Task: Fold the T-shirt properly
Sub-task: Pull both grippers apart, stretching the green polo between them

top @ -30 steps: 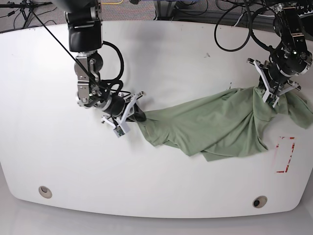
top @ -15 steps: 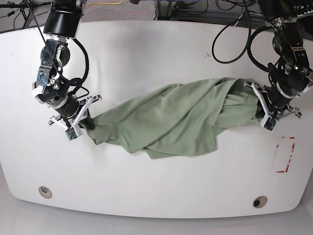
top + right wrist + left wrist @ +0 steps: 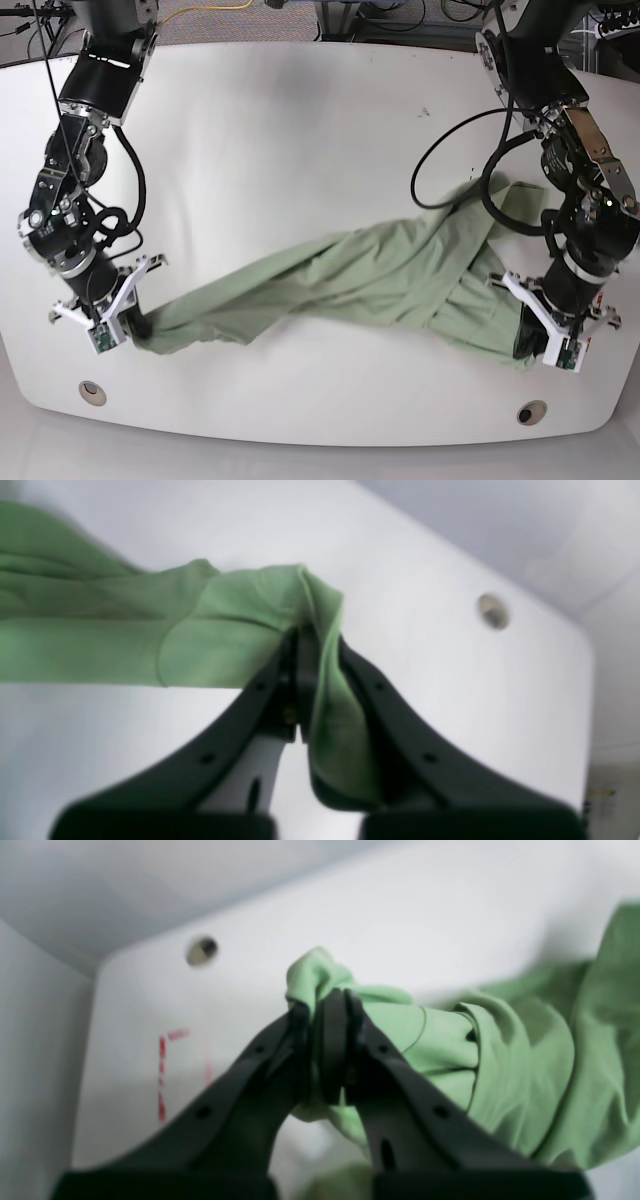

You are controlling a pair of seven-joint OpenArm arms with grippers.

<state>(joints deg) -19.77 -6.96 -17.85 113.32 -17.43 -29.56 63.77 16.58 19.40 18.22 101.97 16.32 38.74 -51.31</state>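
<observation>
One T-shirt is held stretched above the near half of the white bench, running from low on the base view's left up toward the right and down again to that view's lower right. It is pale green, bunched and twisted lengthwise rather than flat, with a wider mass of folds at its right part.

Two arms work it, one at each end. The right end effector, on the base view's left, is closed on the shirt's narrow left tip; its wrist view shows the two dark fingers pressed together with a fold of green cloth pinched between them and draped over one finger. The left end effector, on the base view's right, is likewise closed on the shirt; its wrist view shows a gathered wad of fabric clamped between the tips, with the remaining cloth trailing off to the side.

Two round metal inserts sit in the bench near its front edge, one at the left and one at the right. Red markings show on the bench in the left wrist view, blurred; in the base view only bits of them show beside the left end effector.
</observation>
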